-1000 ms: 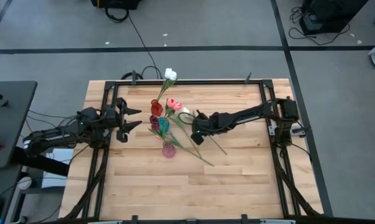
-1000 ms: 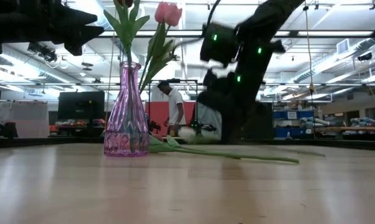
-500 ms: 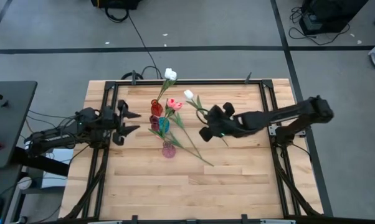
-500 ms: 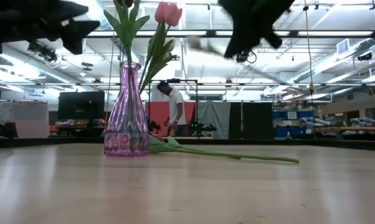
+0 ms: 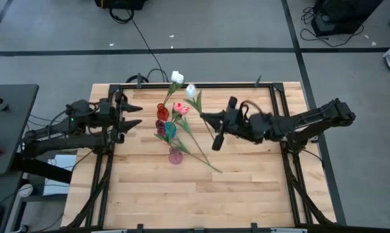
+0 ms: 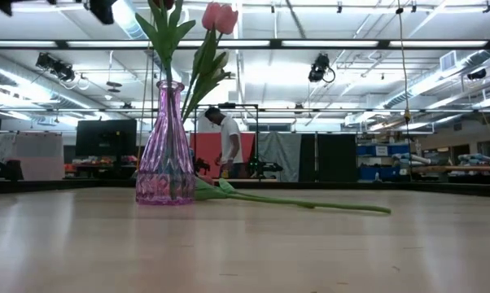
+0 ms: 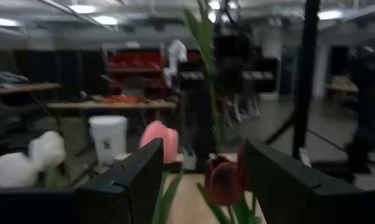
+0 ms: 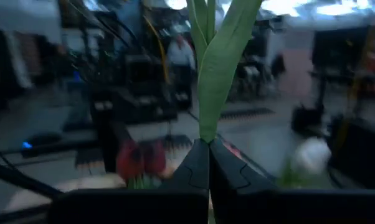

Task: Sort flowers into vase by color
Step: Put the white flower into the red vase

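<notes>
High view: the right gripper (image 5: 205, 117) is up over the far half of the table (image 5: 247, 188), pinched tight on the green stem of a white tulip (image 5: 190, 90) whose head sticks out toward the far edge.
Right wrist view: the two dark fingers (image 8: 197, 168) meet on the stem, leaves fanning up past them; red and pink heads show blurred beyond.
Vases: a cluster just left of the carried flower, a red vase (image 5: 160, 111), a blue vase (image 5: 170, 131) and a pink vase (image 5: 175, 156) nearest the front.
Flowers already standing: pink tulips (image 5: 181, 108) and a second white tulip (image 5: 177, 77) lean out of the cluster.
Flower still down: a long stem (image 5: 205, 158) lies flat on the wood beside the pink vase.
Left gripper: it (image 5: 135, 114) hovers just left of the vases, fingers part open, holding nothing.
Low view: only the pink vase (image 6: 165, 155) with its stems and the fallen stem show; a person (image 6: 226, 142) stands far back in the room.
Risk, tipping: I'd guess the narrow vases could topple if the long stem or the arm brushes the standing flowers.
Risk, colour: the white head could land in the wrong vase, since the necks sit so close together.
Risk, slip: the thin stem could twist in the pinch and miss the neck.
</notes>
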